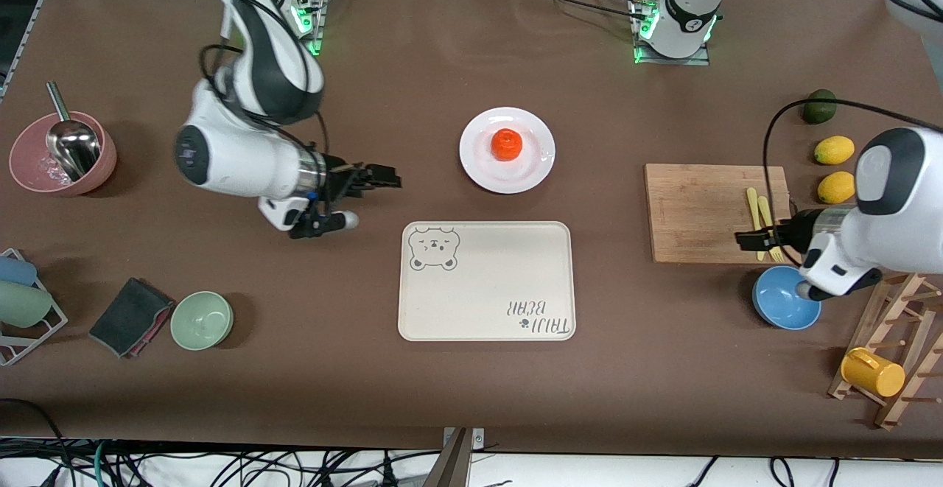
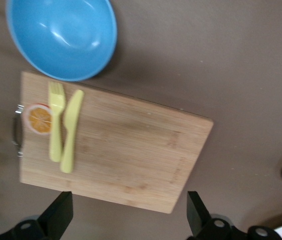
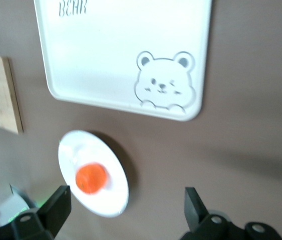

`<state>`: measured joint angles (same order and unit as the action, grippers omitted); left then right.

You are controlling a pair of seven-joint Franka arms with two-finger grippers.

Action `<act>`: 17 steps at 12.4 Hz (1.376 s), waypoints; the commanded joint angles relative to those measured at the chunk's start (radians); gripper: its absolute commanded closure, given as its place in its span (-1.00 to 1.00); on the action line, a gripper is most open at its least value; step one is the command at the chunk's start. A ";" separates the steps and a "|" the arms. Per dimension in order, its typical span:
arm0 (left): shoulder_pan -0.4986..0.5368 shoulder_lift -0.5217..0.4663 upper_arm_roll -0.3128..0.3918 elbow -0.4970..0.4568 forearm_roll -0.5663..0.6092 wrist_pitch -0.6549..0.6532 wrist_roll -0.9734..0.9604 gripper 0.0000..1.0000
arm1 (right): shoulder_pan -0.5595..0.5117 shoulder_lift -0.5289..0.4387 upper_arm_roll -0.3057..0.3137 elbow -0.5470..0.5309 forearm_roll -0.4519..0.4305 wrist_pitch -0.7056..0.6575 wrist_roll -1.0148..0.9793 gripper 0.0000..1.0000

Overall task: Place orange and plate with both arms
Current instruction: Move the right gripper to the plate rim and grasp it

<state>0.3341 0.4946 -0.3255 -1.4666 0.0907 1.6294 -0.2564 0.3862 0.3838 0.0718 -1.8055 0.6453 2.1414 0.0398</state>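
Orange (image 1: 507, 144) sits at the middle of the white plate (image 1: 538, 163), which lies on the brown tablecloth (image 1: 412, 67) between the two robot bases and the cream bear-printed tray (image 1: 486, 303) — farther from the front camera than the tray, with a strip of bare cloth between them. In the right wrist view the fruit (image 3: 90, 178) shows as a bright disc inside the plate's (image 3: 115, 192) rim, the tray's (image 3: 80, 60) corner just beside it.

Neither arm has hold of anything. The right gripper (image 1: 379, 176) hangs over bare cloth toward the right arm's end of the table, level with the plate, its jaws spread wide and empty, both fingers (image 3: 55, 205) apart in its own wrist view. The left gripper (image 1: 748, 239) hovers over the wooden cutting board (image 1: 700, 207), where a yellow fork (image 2: 55, 120) and knife (image 2: 70, 131) lie beside a flat orange-slice picture (image 2: 40, 119); its jaws too are released, with a blue bowl (image 1: 781, 303) just beside the board.

Judged from this layout, the fruit is already on the plate — that part looks done. What may remain is moving the loaded plate, probably onto the tray, with a grasp on its rim; no such grasp has begun.
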 commanded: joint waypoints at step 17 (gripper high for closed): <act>-0.290 -0.441 0.315 -0.164 -0.154 -0.063 0.347 -1.00 | 0.095 0.197 0.198 -0.235 0.800 0.316 -0.724 -0.78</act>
<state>0.0404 0.0571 -0.0129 -1.6379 -0.0569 1.5627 0.0536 0.4658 0.5692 0.2612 -2.0452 1.4194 2.4527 -0.6511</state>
